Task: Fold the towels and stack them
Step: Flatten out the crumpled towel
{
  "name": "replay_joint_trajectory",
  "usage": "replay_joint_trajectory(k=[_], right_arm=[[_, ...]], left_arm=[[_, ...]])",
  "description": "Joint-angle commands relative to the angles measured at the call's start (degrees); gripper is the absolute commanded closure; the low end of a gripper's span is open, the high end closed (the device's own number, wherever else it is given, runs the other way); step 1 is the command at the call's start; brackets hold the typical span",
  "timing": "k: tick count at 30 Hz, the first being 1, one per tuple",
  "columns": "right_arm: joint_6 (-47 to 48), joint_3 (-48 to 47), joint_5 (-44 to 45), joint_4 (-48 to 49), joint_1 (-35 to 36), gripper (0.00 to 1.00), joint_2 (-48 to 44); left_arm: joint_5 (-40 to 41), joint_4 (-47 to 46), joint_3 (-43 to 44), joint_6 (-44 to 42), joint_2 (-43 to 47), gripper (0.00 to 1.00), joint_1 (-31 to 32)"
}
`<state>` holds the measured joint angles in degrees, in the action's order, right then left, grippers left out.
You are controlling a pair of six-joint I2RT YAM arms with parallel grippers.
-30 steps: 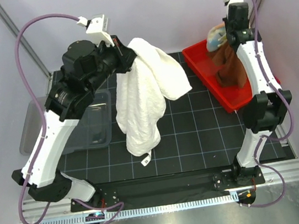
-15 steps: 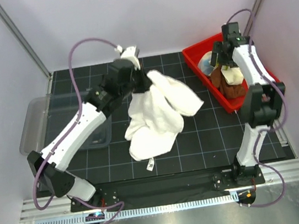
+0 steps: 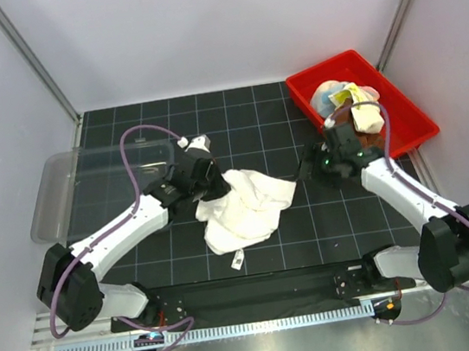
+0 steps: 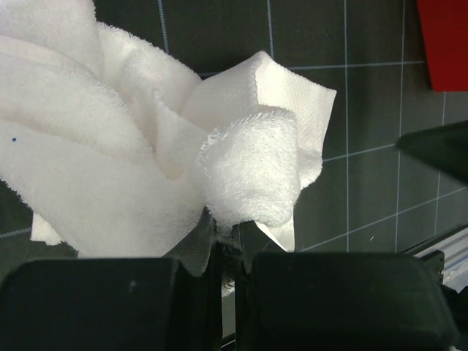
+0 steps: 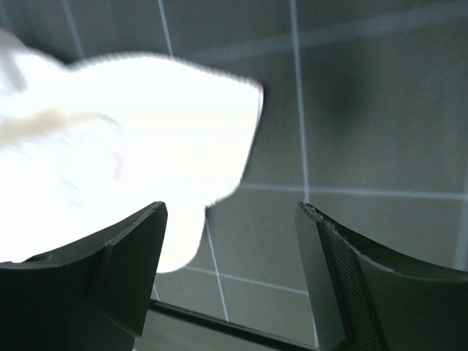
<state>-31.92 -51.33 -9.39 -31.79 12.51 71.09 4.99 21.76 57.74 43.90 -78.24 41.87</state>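
A large cream-white towel [image 3: 246, 210] lies crumpled on the black grid mat. My left gripper [image 3: 217, 187] is shut on a fold at its upper left edge; in the left wrist view the towel [image 4: 131, 146] bulges over the pinched left gripper [image 4: 235, 228]. My right gripper [image 3: 308, 168] hangs open just right of the towel's right corner. In the right wrist view the towel [image 5: 110, 153] lies ahead and left of the right gripper [image 5: 234, 219], with nothing between the fingers [image 5: 131, 256]. Several small towels [image 3: 345, 101], brown, yellow and pastel, lie heaped in the red bin [image 3: 406, 121].
A clear plastic tub [image 3: 67, 195] stands at the mat's left edge. The red bin sits at the back right, close behind my right arm. White walls and metal posts enclose the table.
My left arm has lowered the hanging white towel onto the mat. My right gripper has let go of the brown towel in the bin, opened, and come down beside the white towel.
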Motion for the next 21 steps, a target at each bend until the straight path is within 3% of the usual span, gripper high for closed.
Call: replay_joint_trajectory(k=[1,11,21], right_arm=[[-6.48,5.35,0.32,11.74,4.35,0.23,-1.40],[2.12,9.23,3.50,27.29,5.94,0.40,7.74],[1.87,9.31,7.37,29.94,7.96,0.46,17.85]], left_arm=[[-0.69,-4.27,-1.40,2.68,2.12,1.00,0.41],[-1.04,-4.53,-1.84,3.03,0.72,1.00,1.20],[-1.39,-4.62,-1.31,2.86,-0.78,1.00,1.29]])
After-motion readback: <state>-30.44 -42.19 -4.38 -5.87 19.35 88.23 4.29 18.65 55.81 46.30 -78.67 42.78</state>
